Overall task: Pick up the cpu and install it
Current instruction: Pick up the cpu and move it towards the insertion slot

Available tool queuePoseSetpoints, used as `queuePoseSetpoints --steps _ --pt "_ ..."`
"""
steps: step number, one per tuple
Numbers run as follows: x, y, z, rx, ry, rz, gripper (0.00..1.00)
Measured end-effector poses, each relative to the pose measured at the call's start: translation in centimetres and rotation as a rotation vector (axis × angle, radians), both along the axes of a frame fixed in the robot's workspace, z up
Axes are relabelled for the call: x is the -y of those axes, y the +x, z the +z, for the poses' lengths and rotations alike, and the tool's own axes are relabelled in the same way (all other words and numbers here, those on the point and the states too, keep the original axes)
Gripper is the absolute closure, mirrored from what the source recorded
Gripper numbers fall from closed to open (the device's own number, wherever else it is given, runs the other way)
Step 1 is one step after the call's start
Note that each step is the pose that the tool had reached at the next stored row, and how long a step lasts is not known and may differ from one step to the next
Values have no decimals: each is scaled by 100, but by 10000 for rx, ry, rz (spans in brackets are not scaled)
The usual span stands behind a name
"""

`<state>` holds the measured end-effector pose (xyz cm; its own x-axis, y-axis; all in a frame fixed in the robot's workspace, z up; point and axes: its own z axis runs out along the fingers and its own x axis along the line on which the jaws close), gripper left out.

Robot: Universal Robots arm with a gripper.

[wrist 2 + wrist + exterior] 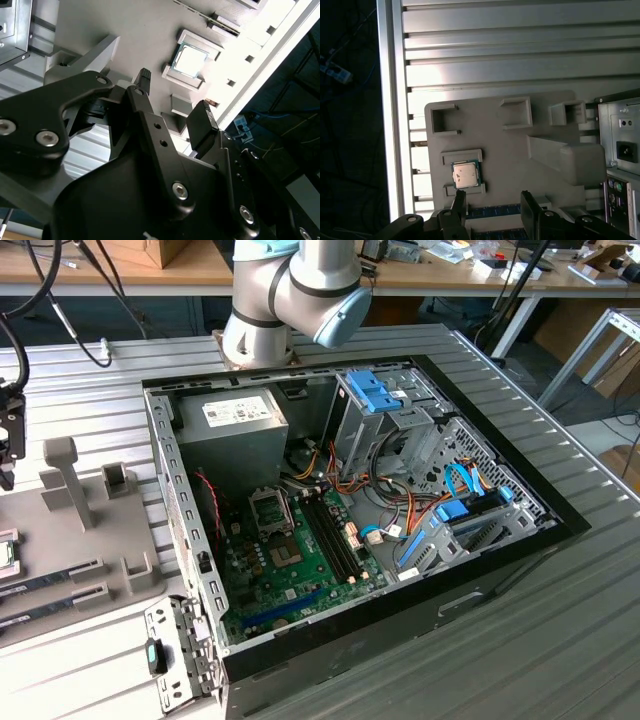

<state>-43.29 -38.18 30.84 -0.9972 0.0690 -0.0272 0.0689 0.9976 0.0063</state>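
The cpu (465,174), a small square chip with a silvery top and a thin green rim, lies flat in a recess of the grey holder tray (495,130). In the second wrist view the cpu (192,59) sits beyond the black fingertips (145,79). My gripper (493,201) hovers over the tray, open, with nothing between its fingers and apart from the chip. In the exterior view the gripper (9,445) is at the far left, above the tray (90,540), and the cpu (5,554) peeks in at the edge. The silvery socket frame (272,508) sits on the green motherboard.
The open computer case (350,510) fills the middle of the table, with power supply (235,435), drive cages and cables. Memory sticks (50,585) lie in tray slots near the cpu. An upright grey post (65,480) rises from the tray. The case's rear panel (620,150) is beside the tray.
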Motion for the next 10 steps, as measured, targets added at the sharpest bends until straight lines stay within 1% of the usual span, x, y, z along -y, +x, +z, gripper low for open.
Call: queuePoseSetpoints --steps 10 --pt "0 0 -26 1 0 1 44"
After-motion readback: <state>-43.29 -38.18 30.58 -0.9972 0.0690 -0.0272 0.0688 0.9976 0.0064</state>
